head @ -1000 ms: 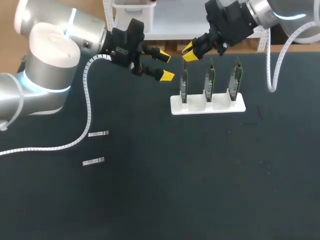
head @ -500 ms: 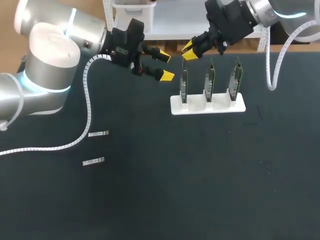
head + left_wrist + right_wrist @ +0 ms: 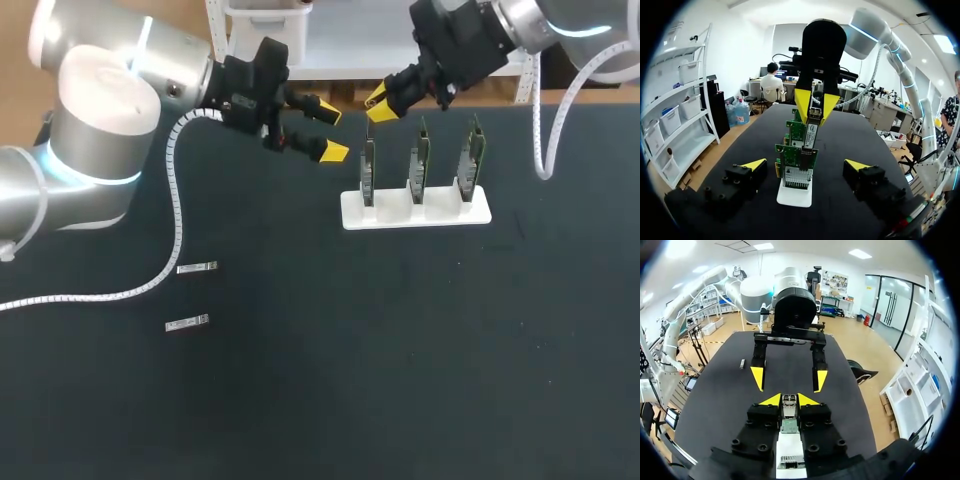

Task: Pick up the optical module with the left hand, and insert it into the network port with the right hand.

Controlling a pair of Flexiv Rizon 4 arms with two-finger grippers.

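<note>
three network cards (image 3: 419, 160) stand upright in a white stand (image 3: 445, 213) on the black table (image 3: 400, 360).

head view: your right gripper (image 3: 380, 105) hangs just above the stand's end card, the one on your left arm's side. fingers close together; from here you cannot tell what sits between them. your left gripper (image 3: 329, 131) hovers beside the stand on that same side, apart from it, fingers spread wide, nothing in them. two loose modules (image 3: 197, 267) lie flat on the table, well apart from the stand, on your left arm's side.

left wrist view: the stand sits ahead of your splayed left fingers, cards lined up end-on. above the stand, the right gripper's yellow tips pinch the optical module (image 3: 811, 127) from both sides. module hangs upright, lower end at the top of the nearest card; you cannot tell whether it is seated.

right wrist view: the tips are pressed onto the optical module (image 3: 789, 402), directly over the stand's far card. beyond the stand the left gripper faces you, wide open. one loose module lies on the table, further out from the stand than that gripper.
</note>
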